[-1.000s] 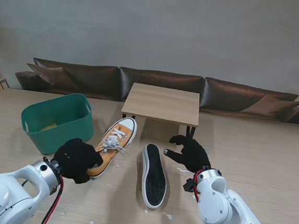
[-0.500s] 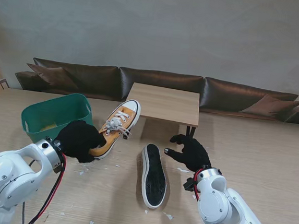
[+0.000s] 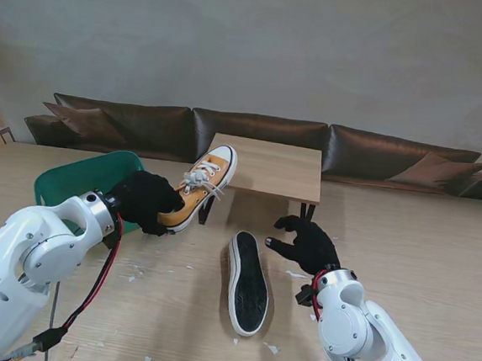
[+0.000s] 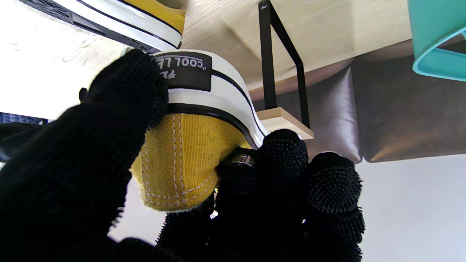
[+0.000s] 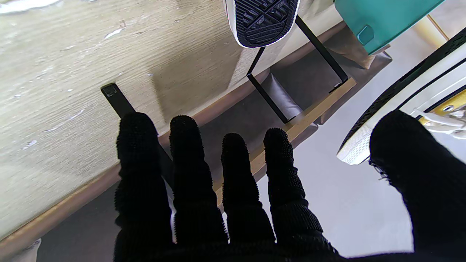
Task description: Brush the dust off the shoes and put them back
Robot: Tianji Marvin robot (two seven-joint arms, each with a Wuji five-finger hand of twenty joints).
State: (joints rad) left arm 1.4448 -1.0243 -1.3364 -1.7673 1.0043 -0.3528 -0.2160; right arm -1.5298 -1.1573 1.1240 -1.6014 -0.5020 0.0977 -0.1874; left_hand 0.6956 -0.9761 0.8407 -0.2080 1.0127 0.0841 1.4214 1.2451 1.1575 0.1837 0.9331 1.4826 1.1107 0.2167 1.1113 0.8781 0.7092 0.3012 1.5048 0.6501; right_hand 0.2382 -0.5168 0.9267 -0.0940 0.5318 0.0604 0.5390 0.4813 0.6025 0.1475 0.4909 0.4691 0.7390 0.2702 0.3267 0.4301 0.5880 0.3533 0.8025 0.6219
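The left hand (image 3: 145, 200) pinches the yellow sneaker (image 3: 199, 186) by its heel, toe aimed at the small shelf (image 3: 264, 167) for return, while the right hand (image 3: 306, 244) rests spread beside the overturned sneaker (image 3: 247, 281).

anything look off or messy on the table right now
Yes. The second shoe lies upside down, black sole showing, by the right hand. Small white flecks litter the tabletop near me. The yellow shoe is in the left hand, lifted.

What we cannot see

The black-gloved left hand (image 3: 144, 200) covers the yellow canvas sneaker's (image 3: 200, 187) heel; we cannot read the white scraps (image 3: 270, 348).
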